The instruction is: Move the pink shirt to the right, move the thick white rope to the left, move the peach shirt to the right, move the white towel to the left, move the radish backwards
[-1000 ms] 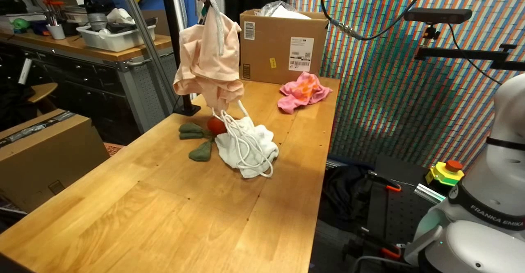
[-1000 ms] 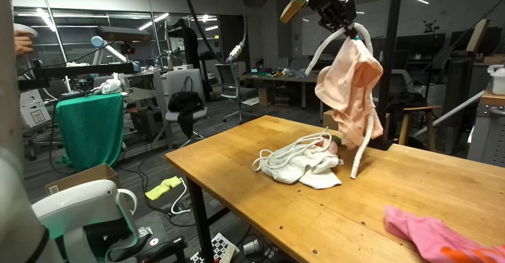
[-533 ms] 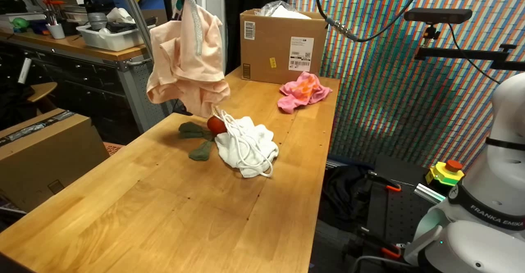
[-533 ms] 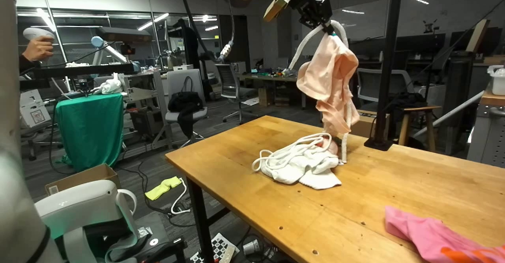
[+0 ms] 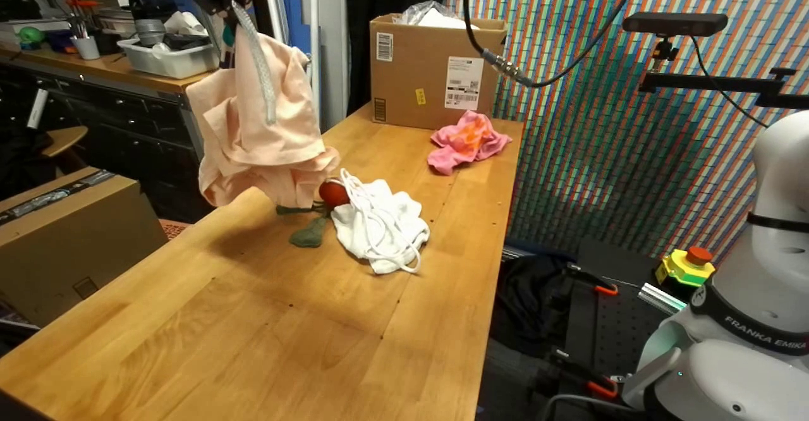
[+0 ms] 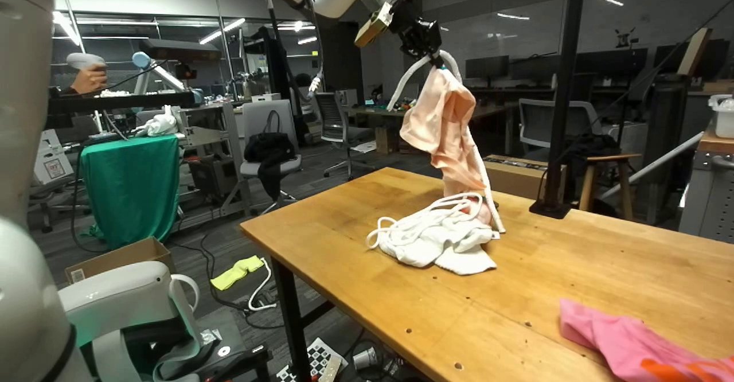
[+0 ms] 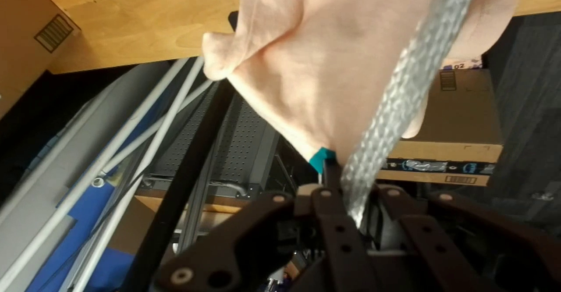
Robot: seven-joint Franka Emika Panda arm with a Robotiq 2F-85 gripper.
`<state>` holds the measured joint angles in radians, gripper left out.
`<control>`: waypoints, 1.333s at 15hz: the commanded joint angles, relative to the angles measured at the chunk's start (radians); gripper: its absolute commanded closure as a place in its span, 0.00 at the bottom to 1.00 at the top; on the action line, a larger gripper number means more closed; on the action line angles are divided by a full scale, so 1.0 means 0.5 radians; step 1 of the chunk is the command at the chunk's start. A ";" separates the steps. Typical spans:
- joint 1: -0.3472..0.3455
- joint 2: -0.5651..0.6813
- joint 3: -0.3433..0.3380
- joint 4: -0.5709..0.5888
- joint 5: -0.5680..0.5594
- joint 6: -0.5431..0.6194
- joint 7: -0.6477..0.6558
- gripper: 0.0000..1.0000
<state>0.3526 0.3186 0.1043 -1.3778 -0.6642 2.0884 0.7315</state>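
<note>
A: What just changed?
B: Hand (image 6: 438, 62) tracks left across both exterior views over the last second, dipping at the end. Peach shirt (image 5: 259, 149) goes with it.
A: Grip?
B: Pressed nearly together, pinching the top of the peach shirt. In the wrist view the thick white rope (image 7: 403, 99) runs into the same pinch. 2 items, 1 grip.
A: Problem?
B: Looks like it. Task sends rope left, peach shirt right. Letting go probably drops both together.
A: Peach shirt down yet?
B: No. Left of centre in an exterior view, hanging above its shadow on the worktop (image 5: 316, 332). Hem covers part of the leaves of the radish (image 5: 333, 194); touching or not, can't tell.
A: Other task items?
B: Holding still. In an exterior view: white towel (image 6: 444, 245) just below centre, thin white string (image 6: 427, 215) looped on top, radish just beside it. Pink shirt (image 6: 625, 339) in the lower right corner, well apart.
A: So?
B: My read: peach shirt step in progress, towel and radish pending. Keep the trailing rope end clear; it shows right by the towel, could snag.
</note>
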 commanded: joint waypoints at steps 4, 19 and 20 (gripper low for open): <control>0.193 0.246 0.043 0.262 0.004 -0.040 -0.008 0.96; 0.299 0.458 0.176 -0.129 0.037 0.022 -0.194 0.96; 0.299 0.466 0.190 -0.173 0.037 0.021 -0.211 0.96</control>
<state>0.5080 0.5610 0.1815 -1.4040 -0.6552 2.0888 0.6699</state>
